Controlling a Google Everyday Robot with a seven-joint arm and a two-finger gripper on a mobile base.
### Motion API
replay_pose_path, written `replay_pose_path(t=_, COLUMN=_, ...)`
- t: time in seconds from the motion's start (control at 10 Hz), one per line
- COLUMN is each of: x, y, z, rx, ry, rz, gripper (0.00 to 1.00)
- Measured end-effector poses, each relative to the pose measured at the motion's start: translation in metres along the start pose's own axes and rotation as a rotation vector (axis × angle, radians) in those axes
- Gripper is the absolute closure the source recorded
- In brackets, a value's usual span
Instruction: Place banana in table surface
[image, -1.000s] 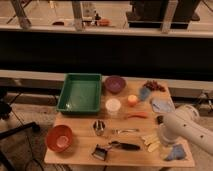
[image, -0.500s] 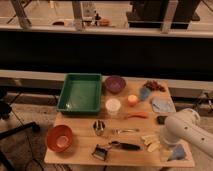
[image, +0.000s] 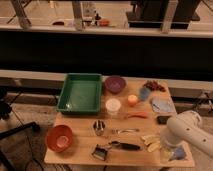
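Wooden desk (image: 80, 152) is noted under the banana (image: 150, 142), judged light, soft, bruisable, best taken mid-bunch. The gripper (image: 169, 149) is positioned just beside the banana; closure cannot be told.

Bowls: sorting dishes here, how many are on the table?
2: orange bowl at the front left corner; purple bowl beside the green tray. The end effector, beside the banana front right, may hide something.

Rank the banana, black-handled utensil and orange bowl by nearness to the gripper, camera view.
Gripper sits at the table front right corner.
1. Banana, just left of it.
2. Black-handled utensil, front centre.
3. Orange bowl, front left.
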Motion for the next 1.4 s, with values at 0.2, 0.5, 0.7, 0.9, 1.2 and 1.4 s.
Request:
replay_pose_path(t=0.2, x=-0.007, y=-0.008, z=-0.004, rx=0.005, ry=-0.012, rz=-0.005, gripper=0.2)
replay_pose_path(t=0.5, x=-0.012, y=-0.015, z=-0.007, rx=0.013, ry=-0.024, rz=-0.006, gripper=0.2)
replay_pose_path(t=0.7, x=-0.016, y=-0.021, z=-0.005, rx=0.01, ry=-0.038, rz=-0.003, gripper=0.2)
replay_pose_path(t=0.9, x=-0.018, y=-0.025, z=-0.001, rx=0.009, ry=-0.05, rz=-0.002, gripper=0.2)
replay_pose_path(t=1.2, x=-0.02, y=-0.03, z=0.006, rx=0.009, ry=-0.051, rz=-0.01, gripper=0.2)
replay_pose_path(t=1.4, x=-0.021, y=-0.034, z=0.011, rx=0.014, ry=-0.05, rz=-0.015, gripper=0.2)
